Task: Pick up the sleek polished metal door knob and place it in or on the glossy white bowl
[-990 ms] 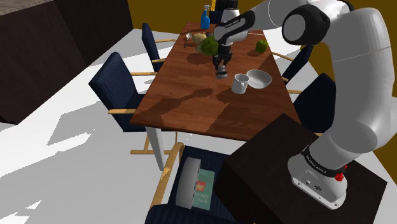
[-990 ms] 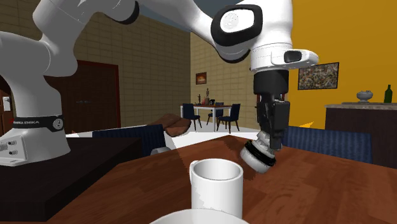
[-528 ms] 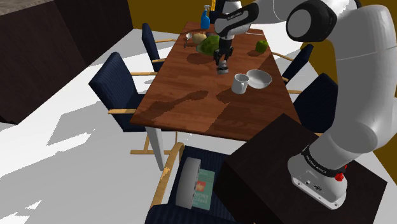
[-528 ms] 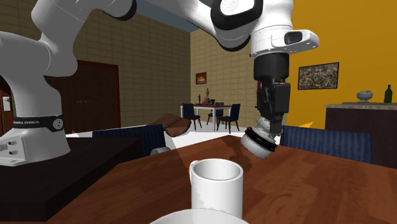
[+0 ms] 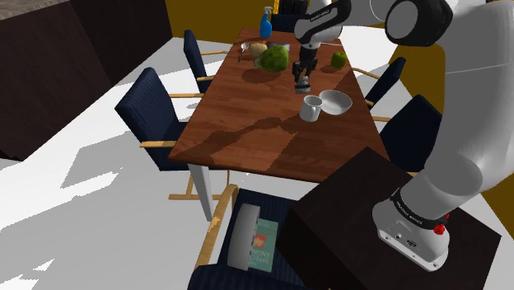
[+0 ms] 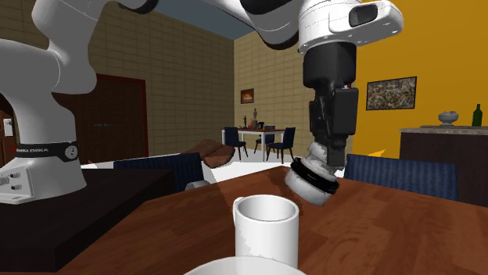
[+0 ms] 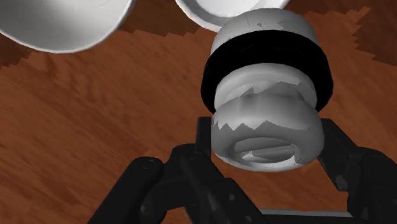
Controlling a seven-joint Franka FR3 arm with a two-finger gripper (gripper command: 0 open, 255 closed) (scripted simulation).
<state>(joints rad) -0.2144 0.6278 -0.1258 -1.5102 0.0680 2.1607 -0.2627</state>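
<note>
Slippage is looming: black jaws are pinching just one end of the tilted grey black-banded metal door knob [image 7: 267,95] above the brown wooden surface [image 5: 247,123], near the white mug [image 5: 311,108]; swinging toward the glossy white bowl [image 5: 336,101] risks clipping that mug.

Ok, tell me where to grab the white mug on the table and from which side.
Take the mug by its rim wall, from straight above, one finger inside and one outside. It stands upright with its mouth open, and the bowl sits close beside it, so a sideways approach looks crowded.
</note>
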